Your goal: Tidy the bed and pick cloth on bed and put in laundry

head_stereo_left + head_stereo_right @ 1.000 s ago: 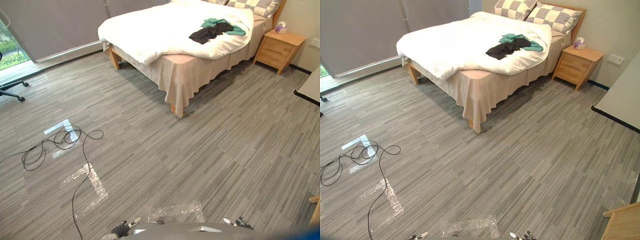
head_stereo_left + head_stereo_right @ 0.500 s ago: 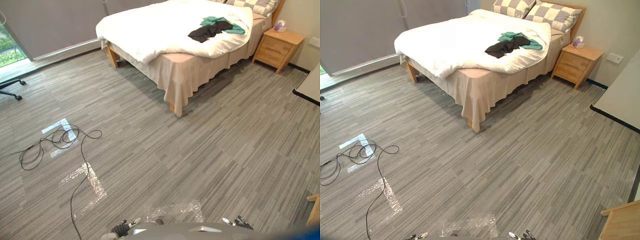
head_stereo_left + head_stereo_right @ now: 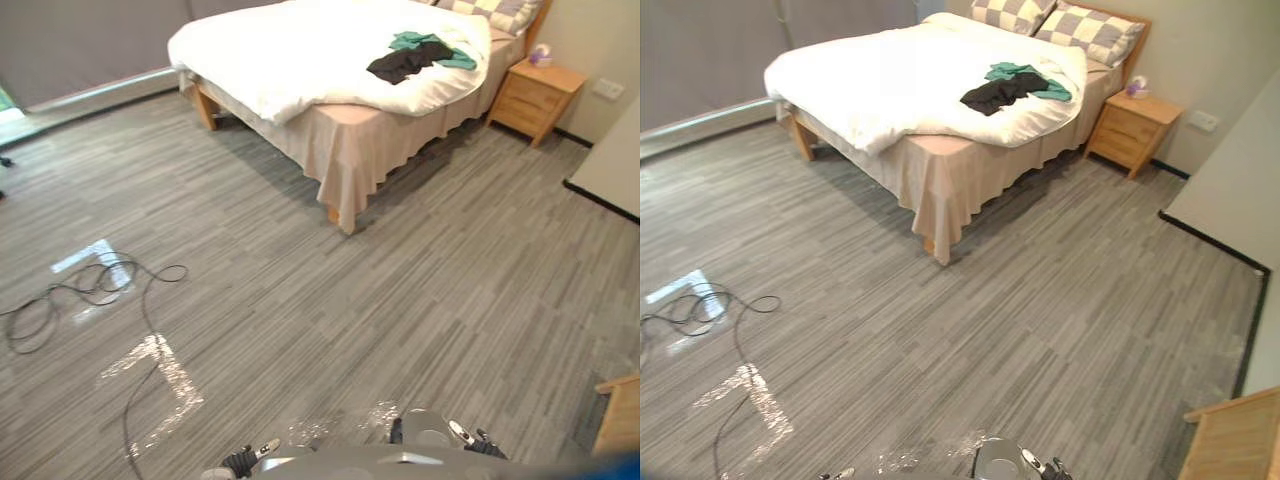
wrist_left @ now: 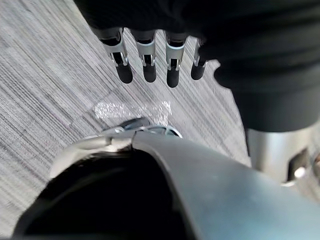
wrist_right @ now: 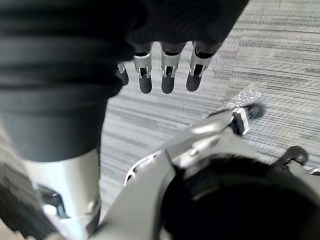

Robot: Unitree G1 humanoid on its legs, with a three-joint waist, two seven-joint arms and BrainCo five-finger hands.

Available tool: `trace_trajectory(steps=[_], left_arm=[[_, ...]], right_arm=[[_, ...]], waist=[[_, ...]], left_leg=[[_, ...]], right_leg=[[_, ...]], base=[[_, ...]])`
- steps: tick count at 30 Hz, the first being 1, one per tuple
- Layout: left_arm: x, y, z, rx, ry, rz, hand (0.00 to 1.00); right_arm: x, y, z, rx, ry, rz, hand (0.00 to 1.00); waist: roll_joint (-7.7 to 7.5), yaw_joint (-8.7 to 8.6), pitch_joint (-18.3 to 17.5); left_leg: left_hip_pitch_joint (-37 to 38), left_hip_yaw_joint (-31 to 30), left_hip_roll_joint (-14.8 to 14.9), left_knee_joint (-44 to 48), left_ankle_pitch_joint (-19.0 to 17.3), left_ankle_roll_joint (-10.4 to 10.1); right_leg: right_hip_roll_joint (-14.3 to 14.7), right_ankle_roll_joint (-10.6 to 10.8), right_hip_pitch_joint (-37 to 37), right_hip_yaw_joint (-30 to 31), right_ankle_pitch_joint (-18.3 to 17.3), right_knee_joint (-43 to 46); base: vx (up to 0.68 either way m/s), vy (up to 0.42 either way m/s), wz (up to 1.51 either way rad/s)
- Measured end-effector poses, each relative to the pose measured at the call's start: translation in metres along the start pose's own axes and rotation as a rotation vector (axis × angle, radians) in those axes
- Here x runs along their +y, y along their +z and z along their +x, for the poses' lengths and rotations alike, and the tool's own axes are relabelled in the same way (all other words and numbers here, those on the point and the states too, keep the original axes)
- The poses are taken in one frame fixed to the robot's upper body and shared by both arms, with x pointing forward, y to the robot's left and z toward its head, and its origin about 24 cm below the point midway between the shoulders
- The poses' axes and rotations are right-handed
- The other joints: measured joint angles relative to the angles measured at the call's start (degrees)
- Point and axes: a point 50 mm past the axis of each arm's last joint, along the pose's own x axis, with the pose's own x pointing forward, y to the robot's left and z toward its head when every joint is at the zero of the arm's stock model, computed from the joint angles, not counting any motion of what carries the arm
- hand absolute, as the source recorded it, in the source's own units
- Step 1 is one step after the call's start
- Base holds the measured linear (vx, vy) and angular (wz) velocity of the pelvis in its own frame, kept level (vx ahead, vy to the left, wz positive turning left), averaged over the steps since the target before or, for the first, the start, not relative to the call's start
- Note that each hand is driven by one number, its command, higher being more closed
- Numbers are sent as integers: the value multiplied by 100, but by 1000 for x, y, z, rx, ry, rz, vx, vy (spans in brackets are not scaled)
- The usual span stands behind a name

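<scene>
A black cloth (image 3: pixel 398 64) lies crumpled on the white duvet (image 3: pixel 300 50) of the bed (image 3: pixel 345 140), far across the floor. A green cloth (image 3: pixel 432 44) lies against it on the pillow side. The duvet is rumpled and hangs over the near edge. Two checked pillows (image 3: pixel 1080 30) sit at the head. My left hand (image 4: pixel 145 60) hangs low over the grey floor, fingers straight, holding nothing. My right hand (image 5: pixel 167 75) hangs the same way, also open and holding nothing. Both are far from the bed.
A wooden nightstand (image 3: pixel 1132 130) with a tissue box (image 3: pixel 1136 87) stands beside the bed head. A white surface with a dark edge (image 3: pixel 1230 200) runs along the right. Light wooden furniture (image 3: pixel 1235 445) juts in at the lower right. Grey blinds (image 3: pixel 710 50) cover the far left.
The whole picture has shifted, so the camera has moved; the bed now sits further left in view. The clothes and duvet lie as before.
</scene>
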Motion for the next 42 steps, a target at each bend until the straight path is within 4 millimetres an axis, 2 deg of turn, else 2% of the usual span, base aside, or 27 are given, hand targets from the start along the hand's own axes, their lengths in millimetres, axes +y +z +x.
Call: trace_trajectory(steps=[4,6,7,8,9,10,13,14,16,17,20,22,23,25,26,27,28,29,30,32,33,34,35,36,38,40,42], left_arm=[[0,1,0,3,15,30,0],[1,-1,0,-1,25,6,0],[-1,-2,0,-2,24,0,0],[-10,-7,0,1,7,-31,0],[-12,-9,0,-3,8,-29,0],[-13,-6,1,-12,5,-26,0],[-18,2,1,-74,24,-82,0],[-17,6,0,-111,44,-103,0],[-13,12,-1,-163,65,-107,0],[-11,16,-2,-186,75,-112,0],[-12,30,-4,-276,80,-129,0],[-8,35,-5,-312,99,-136,0],[-8,35,-5,-314,101,-135,0],[-13,28,-4,-291,104,-134,0],[-16,26,-3,-284,99,-137,0],[-17,22,-3,-267,99,-137,0],[-3,24,-3,-257,132,-116,0],[0,26,-3,-256,139,-106,0],[2,30,-3,-263,147,-102,0],[3,28,-3,-250,156,-141,0],[3,27,-3,-238,162,-136,0],[3,27,-3,-237,161,-130,0],[3,27,-3,-237,156,-119,0],[1,26,-2,-233,152,-114,0],[-3,24,-2,-228,135,-135,0],[-5,25,-1,-220,127,-165,0],[-5,25,0,-216,126,-188,0]], right_arm=[[-3,-6,-2,21,-8,22,0],[-6,-14,-5,36,-22,46,0],[-9,-17,-7,43,-31,52,0],[-16,-16,-9,33,-47,69,0],[-16,-10,-8,12,-51,63,0],[-18,-9,-8,11,-54,57,0],[-22,0,-6,-3,-56,3,0],[-22,2,-6,-6,-53,-28,0],[-20,6,-4,-18,-45,-60,0],[-18,9,-3,-26,-39,-66,0],[-5,28,3,-97,3,-89,0],[12,39,7,-151,54,-82,0],[14,39,7,-157,60,-83,0],[10,37,4,-175,65,-91,0],[5,35,3,-175,51,-96,0],[-2,29,1,-165,32,-108,0],[5,18,1,-135,48,-111,0],[7,13,0,-127,50,-123,0],[4,7,-2,-113,31,-139,0],[1,5,-2,-98,-6,-155,0],[0,4,-1,-89,-30,-149,0],[-1,4,-1,-88,-43,-148,0],[-1,6,0,-96,-50,-157,0],[-2,7,-1,-106,-59,-159,0],[-4,10,-1,-122,-63,-168,0],[-4,11,-1,-124,-62,-171,0],[-2,12,0,-127,-59,-168,0]], waist=[[29,-88,87],[8,-107,101],[35,-138,105],[241,-236,52],[344,-267,13],[346,-290,12],[591,-263,134],[598,-243,188],[510,-194,246],[461,-178,274],[400,117,314],[195,251,419],[172,264,406],[354,233,317],[447,236,270],[526,287,175],[179,233,27],[93,214,-63],[-36,250,-154],[-96,293,-206],[-85,302,-211],[-75,304,-222],[-110,306,-241],[-68,279,-272],[40,223,-327],[109,227,-290],[84,228,-287]], left_leg=[[302,412,118,208,-410,-391],[567,553,78,298,-695,-631],[651,585,106,353,-817,-711],[675,662,346,626,-1010,-908],[460,736,549,1311,-1026,-960],[282,728,687,1814,-1018,-986],[-1162,-112,1565,5597,-631,-1075],[-1567,-456,1668,6725,-654,-1062],[-2152,-868,1565,7593,-711,-961],[-2439,-1013,1456,7612,-744,-901],[-3223,-1143,1009,6615,-993,-494],[-3372,-1022,432,4671,-964,-319],[-3355,-932,325,3988,-785,-311],[-3227,-279,196,1678,456,-119],[-3201,-98,221,1414,685,-1],[-3177,47,250,1450,1395,635],[-3163,402,-10,1559,1009,707],[-3119,599,-82,1551,937,757],[-3072,558,-336,1575,740,895],[-2935,470,-583,1870,320,993],[-2712,239,-713,1999,15,1003],[-2562,70,-800,1977,-80,988],[-2182,-183,-989,1828,-186,962],[-1773,-525,-1135,1581,-206,950],[-1255,-1077,-1201,1224,-202,944],[-825,-1667,-1188,997,-197,934],[-534,-2486,-1086,880,-271,802]], right_leg=[[235,-492,-420,-292,781,-750],[151,-626,-458,-380,870,-681],[133,-887,-469,-430,954,-529],[286,-1033,-580,-502,543,-201],[399,-1141,-584,-460,326,-107],[458,-1163,-555,-420,259,-121],[1071,-1382,-16,55,88,-542],[1254,-1411,399,269,77,-810],[1393,-1412,1056,564,79,-1238],[1415,-1410,1291,714,80,-1395],[1388,-1340,1771,1305,66,-1668],[1049,-1003,2172,1500,-119,-1664],[975,-906,2218,1515,-174,-1669],[959,-610,2668,1560,-348,-1911],[1010,-535,2805,1578,-393,-1998],[1005,-433,3074,1590,-496,-2123],[683,-386,3170,1363,-478,-2113],[557,-341,3147,1231,-443,-2044],[305,-284,3079,1067,-392,-1745],[42,69,2759,893,-185,-636],[-102,238,2386,799,384,670],[-176,301,2131,812,851,1365],[-408,301,1579,769,969,2668],[-648,271,1171,508,706,3409],[-798,175,671,234,306,3590],[-789,229,309,185,-4,3039],[-599,154,35,260,-182,1591]], base=[[24,-146,-37],[138,-201,-28],[324,-260,-25],[453,-288,-33],[486,-295,-41],[572,-314,-54],[550,-270,-79],[414,-199,-97],[165,-192,-78],[27,-170,-86],[-50,-63,-115],[183,57,-102],[-16,112,-77],[-103,212,-56],[219,297,-47],[433,270,-11],[512,252,12],[538,262,51],[527,295,50],[370,289,52],[104,225,65],[164,278,98],[182,253,122],[179,247,131],[0,220,152],[-102,174,154],[-190,87,186]])
